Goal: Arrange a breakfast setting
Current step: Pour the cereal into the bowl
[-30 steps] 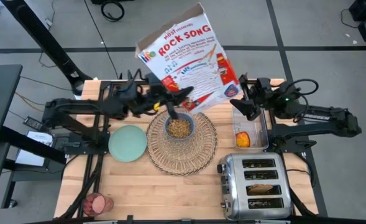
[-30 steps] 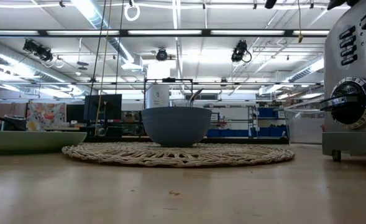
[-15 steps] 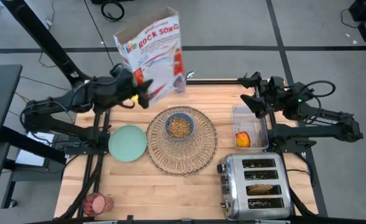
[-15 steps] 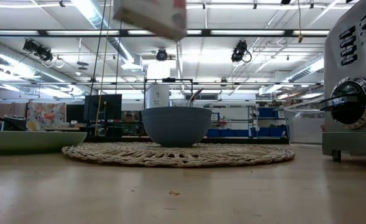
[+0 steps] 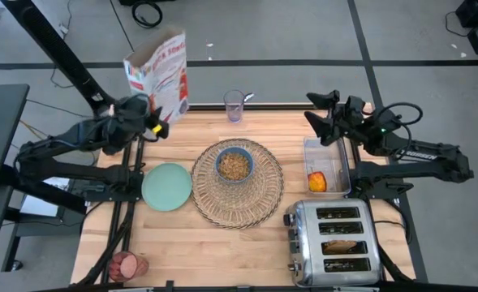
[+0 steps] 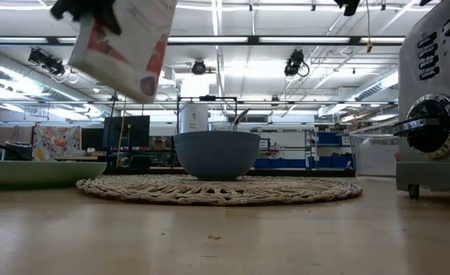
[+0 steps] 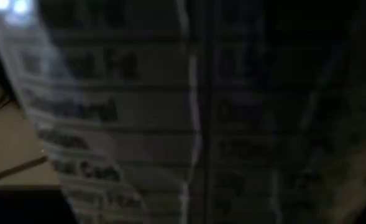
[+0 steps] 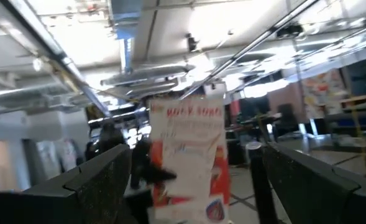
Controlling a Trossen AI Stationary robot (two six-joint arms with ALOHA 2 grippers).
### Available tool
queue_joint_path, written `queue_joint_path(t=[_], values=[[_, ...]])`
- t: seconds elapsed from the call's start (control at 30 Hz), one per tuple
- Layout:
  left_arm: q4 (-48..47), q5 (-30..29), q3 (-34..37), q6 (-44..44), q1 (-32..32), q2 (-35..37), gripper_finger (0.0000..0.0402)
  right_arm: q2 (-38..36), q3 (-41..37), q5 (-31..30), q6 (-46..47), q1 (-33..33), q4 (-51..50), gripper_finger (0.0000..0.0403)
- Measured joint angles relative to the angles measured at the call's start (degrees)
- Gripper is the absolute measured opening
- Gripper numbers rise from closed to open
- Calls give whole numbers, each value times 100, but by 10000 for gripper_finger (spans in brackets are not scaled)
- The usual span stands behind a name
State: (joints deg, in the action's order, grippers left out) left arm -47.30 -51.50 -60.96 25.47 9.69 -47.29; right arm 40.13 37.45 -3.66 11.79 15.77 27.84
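i have the left gripper [image 5: 145,122] clamped on the cereal box [image 5: 159,71], holding it upright in the air over the table's far left corner, well apart from the bowl [image 5: 234,165]. in the left wrist view the box's printed side panel [image 7: 170,112] fills nearly everything. the bowl sits in the middle of the placemat [image 5: 238,183], with cereal in it. the plate [image 5: 166,186] lies bare just to the left of the placemat, touching or almost touching its edge. a glass [image 5: 234,105] with a spoon in it stands at the far edge of the table, behind the placemat. the right gripper [image 5: 324,116] hangs with its fingers spread wide and nothing between them, above the far end of the clear plastic tray [image 5: 344,166]; the apple [image 5: 317,180] rests in that tray. the toaster [image 5: 336,240] stands at the near right with toast [image 5: 342,244] in one slot. a clear container of pink sliced meat lies at the near left corner.
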Motion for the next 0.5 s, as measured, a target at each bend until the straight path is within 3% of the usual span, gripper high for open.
queue_joint_path(t=[0.2, 0.5], values=[[463, -382, 1624, 575, -11, 623, 139, 331, -2, -420, 15, -2, 359, 367], [869, -1233, 3259, 1704, -9, 569, 139, 990, 186, -869, 122, -468, 865, 367]])
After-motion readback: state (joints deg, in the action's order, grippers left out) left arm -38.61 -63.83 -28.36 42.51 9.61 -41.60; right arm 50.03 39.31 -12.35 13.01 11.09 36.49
